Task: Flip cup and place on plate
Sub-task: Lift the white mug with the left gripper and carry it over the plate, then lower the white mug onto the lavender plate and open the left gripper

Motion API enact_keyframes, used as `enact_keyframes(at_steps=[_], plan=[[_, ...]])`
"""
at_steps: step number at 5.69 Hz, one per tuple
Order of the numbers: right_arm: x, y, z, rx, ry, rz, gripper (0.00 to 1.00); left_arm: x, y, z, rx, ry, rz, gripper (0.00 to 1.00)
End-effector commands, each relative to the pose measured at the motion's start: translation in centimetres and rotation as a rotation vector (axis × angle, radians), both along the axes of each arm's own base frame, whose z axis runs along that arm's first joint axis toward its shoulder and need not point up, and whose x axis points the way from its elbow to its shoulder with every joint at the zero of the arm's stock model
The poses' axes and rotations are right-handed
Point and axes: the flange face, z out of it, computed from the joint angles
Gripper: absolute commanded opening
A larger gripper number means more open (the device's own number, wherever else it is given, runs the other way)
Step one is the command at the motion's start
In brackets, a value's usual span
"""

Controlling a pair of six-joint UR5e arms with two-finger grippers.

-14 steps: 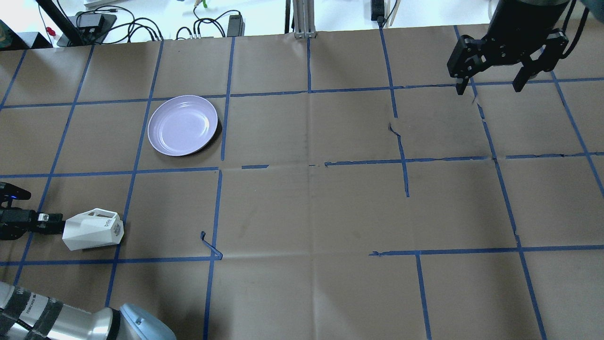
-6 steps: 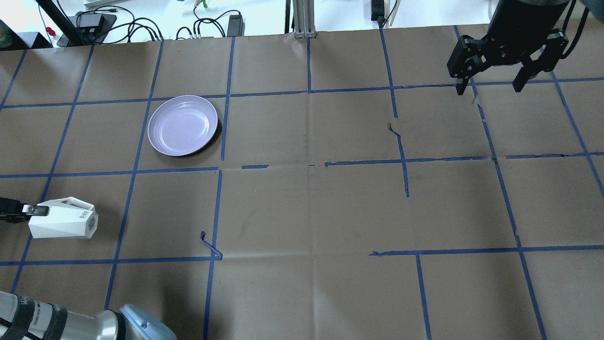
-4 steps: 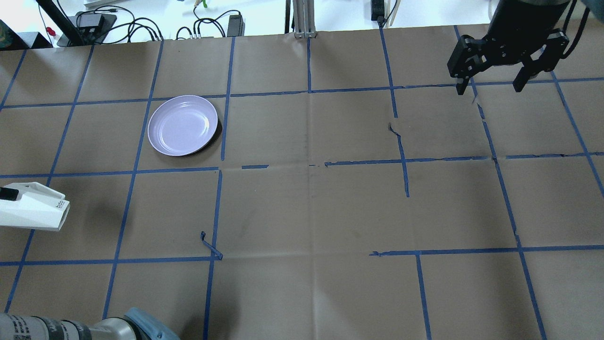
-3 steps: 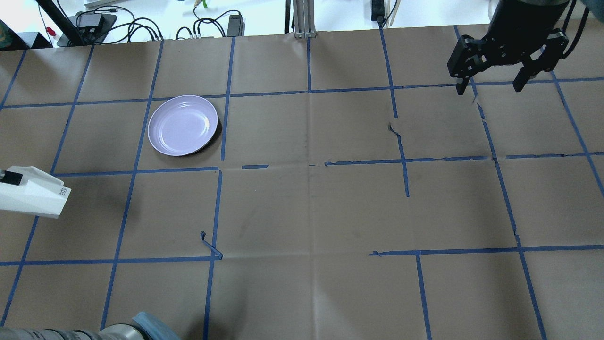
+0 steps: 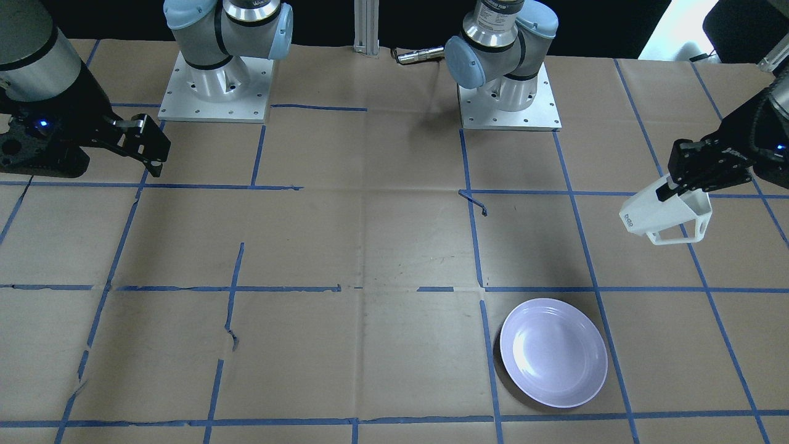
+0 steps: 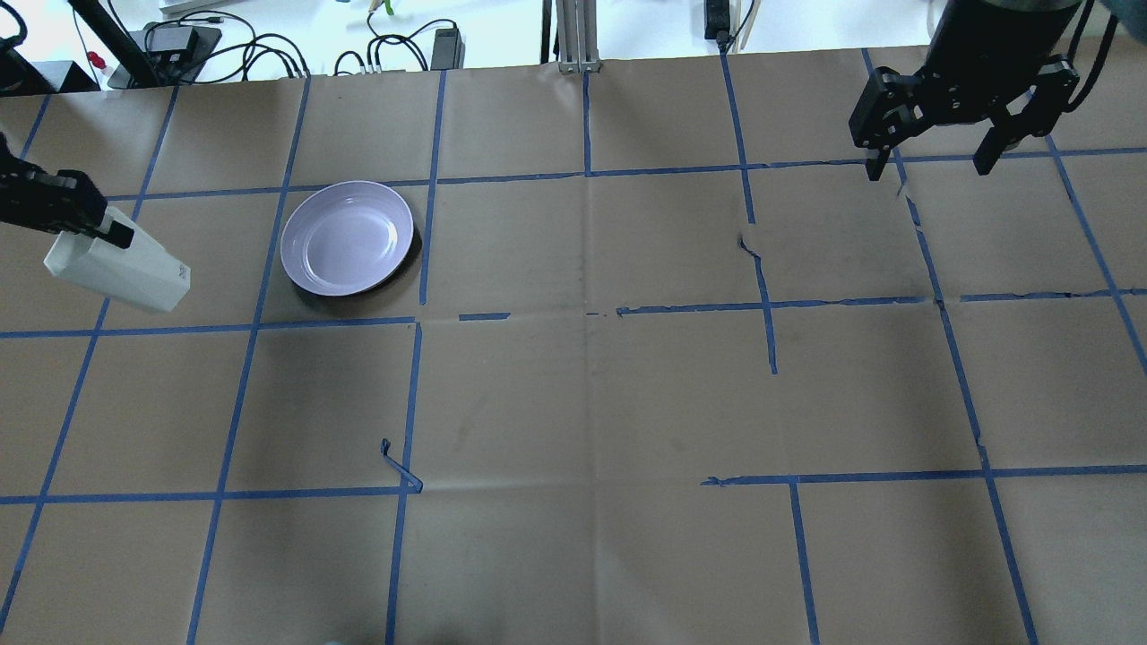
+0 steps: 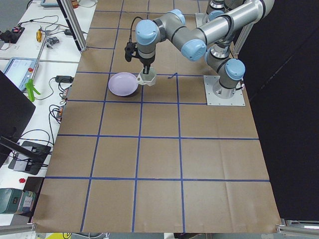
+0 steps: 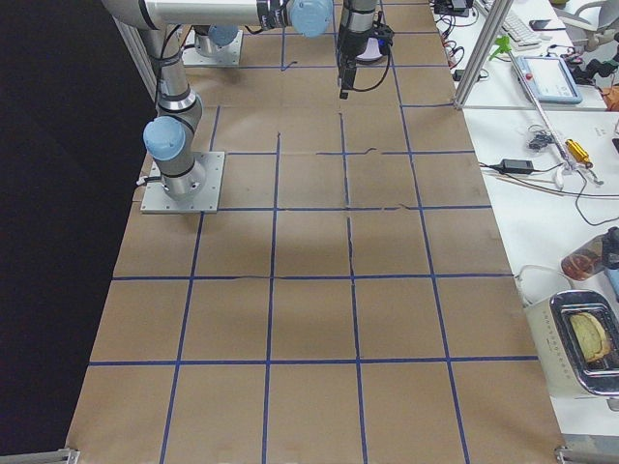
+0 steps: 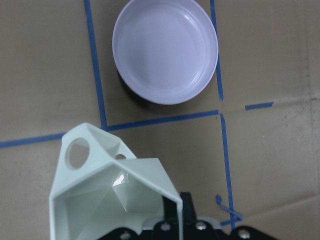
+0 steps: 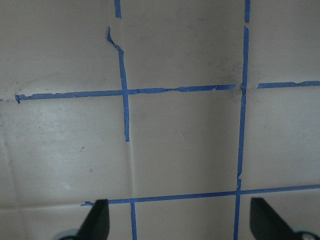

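Paper-covered surface (image 6: 582, 403) | left gripper (image 5: 678, 188) fingers clamped on cup (image 5: 662, 216) wall — airborne, tilted, near plate (image 5: 553, 351) | flip looks partway, placing not yet done | right gripper (image 6: 928, 166) fingers apart — idle

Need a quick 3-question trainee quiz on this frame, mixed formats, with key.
1. Fill in: the right gripper, holding nothing, is ____ (open/shut).
2. What grips the faceted cup? A) left gripper B) right gripper C) nothing
3. True or false: the faceted cup rests on the lavender plate.
Key: 1 open; 2 A; 3 false.
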Motion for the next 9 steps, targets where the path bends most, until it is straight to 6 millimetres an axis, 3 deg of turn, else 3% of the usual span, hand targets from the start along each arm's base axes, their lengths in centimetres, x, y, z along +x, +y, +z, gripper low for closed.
enact_keyframes(at_steps=[1,2,3,4,5,6,7,8,9], plan=[[0.0,0.0,-0.1,0.002,0.000,0.000,1.00,-7.8,-4.7,-1.9,-0.096,-0.144,-0.145,0.00],[0.0,0.0,0.0,0.000,0.000,0.000,1.00,-12.8,-6.7,-4.9,-0.090,-0.223,-0.244,0.00],[0.0,0.0,0.0,0.000,0.000,0.000,1.00,-16.6,-8.9,-8.2,-0.116,-0.271,-0.269,0.00],[0.0,0.0,0.0,0.000,0.002,0.000,1.00,-17.8,-10.3,-11.1,-0.118,-0.274,-0.288,0.00],[0.0,0.0,0.0,0.000,0.000,0.000,1.00,-17.4,-11.3,-14.0,-0.085,-0.302,-0.297,0.00],[0.0,0.0,0.0,0.000,0.000,0.000,1.00,-17.3,-11.9,-15.9,-0.067,-0.310,-0.300,0.00],[0.0,0.0,0.0,0.000,0.000,0.000,1.00,-17.2,-11.7,-16.1,-0.060,-0.309,-0.307,0.00],[0.0,0.0,0.0,0.000,0.000,0.000,1.00,-16.8,-11.7,-16.1,-0.045,-0.332,-0.309,0.28],[0.0,0.0,0.0,0.000,0.000,0.000,1.00,-16.5,-11.8,-16.0,-0.042,-0.365,-0.306,0.99]])
